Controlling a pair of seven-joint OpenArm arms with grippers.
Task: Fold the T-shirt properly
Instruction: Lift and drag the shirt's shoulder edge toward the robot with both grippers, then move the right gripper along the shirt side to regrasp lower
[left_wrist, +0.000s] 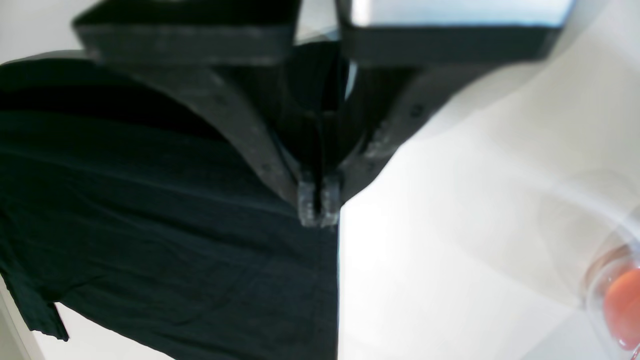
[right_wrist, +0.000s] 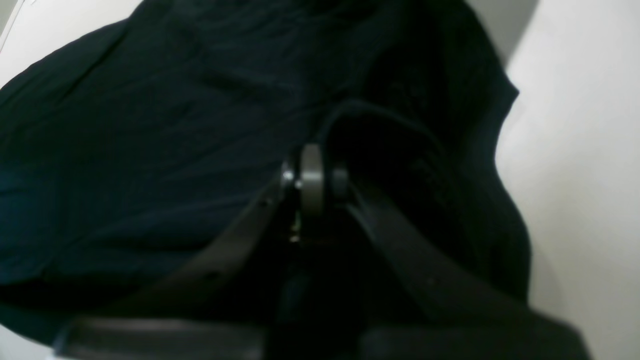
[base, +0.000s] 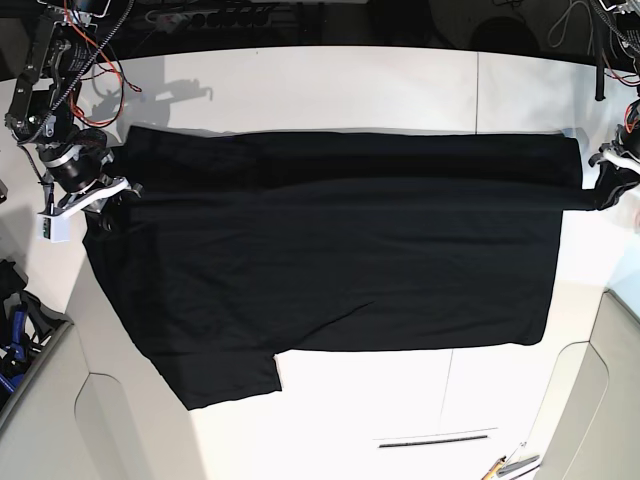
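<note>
A white table (base: 360, 90) fills most of the base view, its top split by thin seams into panels. Along its far edge runs a dark strip crowded with cables (base: 200, 15), red wires among them at the far left corner. Near the front edge lies a thin dark slot (base: 430, 440). In the left wrist view a clear round container (left_wrist: 617, 295) holds something orange (too blurred to identify).

T-shirt (base: 330, 260) spread flat across the table (base: 350, 80), right gripper (base: 118, 190) at one end of it, left gripper (base: 604, 190) at the opposite end, sleeve hanging out nearer the right gripper's side, cloth stretched between the two
</note>
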